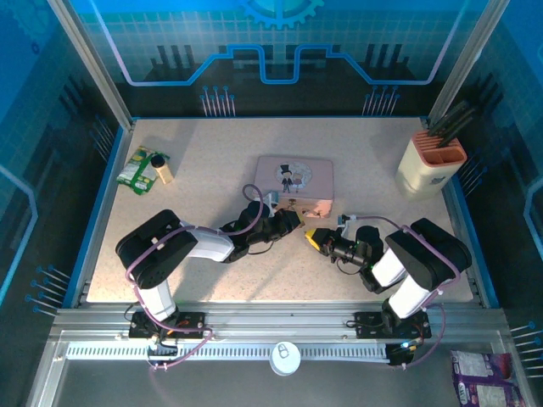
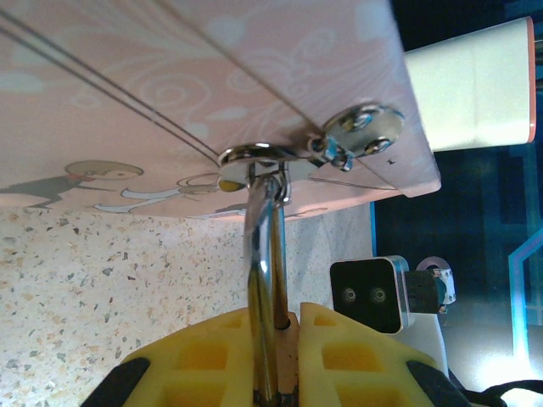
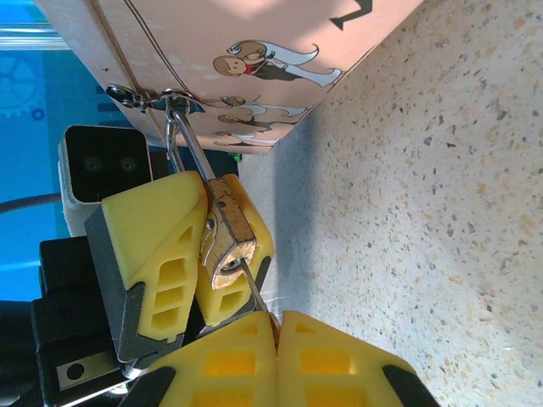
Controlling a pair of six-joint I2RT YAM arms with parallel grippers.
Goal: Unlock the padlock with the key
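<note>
The brass padlock (image 3: pixel 227 231) hangs by its silvery shackle (image 2: pixel 265 254) from the hasp (image 2: pixel 254 157) on the pink tin (image 1: pixel 294 185). My left gripper (image 2: pixel 293 320) is shut on the padlock's body; its yellow fingers (image 3: pixel 157 222) show on either side of the body in the right wrist view. My right gripper (image 3: pixel 278 320) is shut on the key (image 3: pixel 254 291). The key's thin shaft points up into the keyhole in the padlock's bottom face, and its head is hidden between my pads. In the top view the left gripper (image 1: pixel 293 222) and right gripper (image 1: pixel 315 238) meet tip to tip in front of the tin.
A beige holder (image 1: pixel 431 165) with dark utensils stands at the back right. A green packet (image 1: pixel 134 170) and a small bottle (image 1: pixel 162 169) lie at the back left. A white round object (image 1: pixel 285 358) sits on the front rail. The table's near middle has free room.
</note>
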